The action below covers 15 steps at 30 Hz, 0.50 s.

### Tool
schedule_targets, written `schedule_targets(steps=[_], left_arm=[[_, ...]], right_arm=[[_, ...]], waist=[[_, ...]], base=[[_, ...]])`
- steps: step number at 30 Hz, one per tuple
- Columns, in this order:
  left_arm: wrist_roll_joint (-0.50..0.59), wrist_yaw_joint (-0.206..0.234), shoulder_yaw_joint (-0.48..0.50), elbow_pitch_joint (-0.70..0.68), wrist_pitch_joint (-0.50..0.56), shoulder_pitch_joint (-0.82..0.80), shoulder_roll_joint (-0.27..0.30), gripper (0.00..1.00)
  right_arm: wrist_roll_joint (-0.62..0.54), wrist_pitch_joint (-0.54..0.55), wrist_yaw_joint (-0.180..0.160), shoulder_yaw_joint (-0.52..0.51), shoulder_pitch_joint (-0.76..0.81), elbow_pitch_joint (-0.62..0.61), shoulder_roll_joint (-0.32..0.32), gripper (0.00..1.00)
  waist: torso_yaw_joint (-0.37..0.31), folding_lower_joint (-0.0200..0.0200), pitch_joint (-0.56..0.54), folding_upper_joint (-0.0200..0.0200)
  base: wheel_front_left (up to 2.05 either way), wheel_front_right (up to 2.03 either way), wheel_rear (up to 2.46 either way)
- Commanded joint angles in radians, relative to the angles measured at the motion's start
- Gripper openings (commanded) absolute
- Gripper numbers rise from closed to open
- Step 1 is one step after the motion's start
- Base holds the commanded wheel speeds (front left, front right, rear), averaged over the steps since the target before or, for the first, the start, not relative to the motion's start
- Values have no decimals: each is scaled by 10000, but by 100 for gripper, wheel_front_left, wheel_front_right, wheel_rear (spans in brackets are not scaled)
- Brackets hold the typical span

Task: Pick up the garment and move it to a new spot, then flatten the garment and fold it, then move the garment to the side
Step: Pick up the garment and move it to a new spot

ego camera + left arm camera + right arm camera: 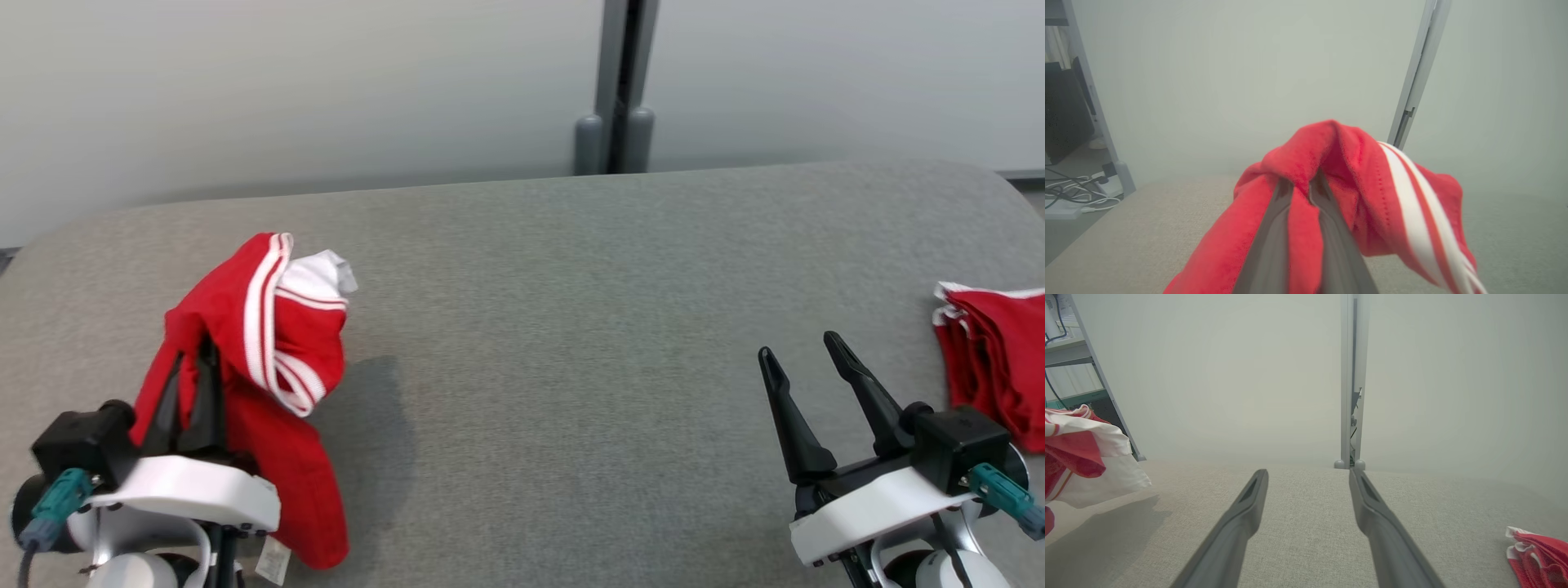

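A red garment (277, 351) with white stripes hangs bunched over my left gripper (200, 359), lifted off the grey table at the lower left. In the left wrist view the two fingers are pinched together on a fold of the red garment (1355, 183), which drapes over both sides of my left gripper (1302, 183). Its white-and-red edge also shows at the left of the right wrist view as the garment (1081, 453). My right gripper (800, 347) hovers open at the lower right, nothing between its fingers; in its own view the right gripper (1308, 473) points across the bare cloth.
Another folded red garment with white trim (1000, 359) lies at the table's right edge, close beside my right gripper, also seen as the folded garment (1539, 555). The grey table (571, 310) has a rounded far edge. A grey post (616, 90) stands behind it.
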Motion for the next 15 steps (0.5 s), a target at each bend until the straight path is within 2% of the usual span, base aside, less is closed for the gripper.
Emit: schedule_targets(steps=[1, 9, 15], left_arm=[[72, -71, -64, -22, -9, -240, 14, 0], [288, -536, -1030, 668, 46, -817, -328, 0], [303, -1001, -1723, 1859, 58, -1406, -757, 0]], right_arm=[[42, -26, 1, -37, -93, -57, 4, 100], [151, -189, 1, -48, -235, 67, 55, 100], [280, -339, 1, 9, -418, 274, 115, 100]], waist=[[-387, 0, 155, 0], [-1753, 0, 538, 0], [-2614, 0, 910, 0]], base=[[0, 0, 0], [0, 0, 0], [0, 0, 0]])
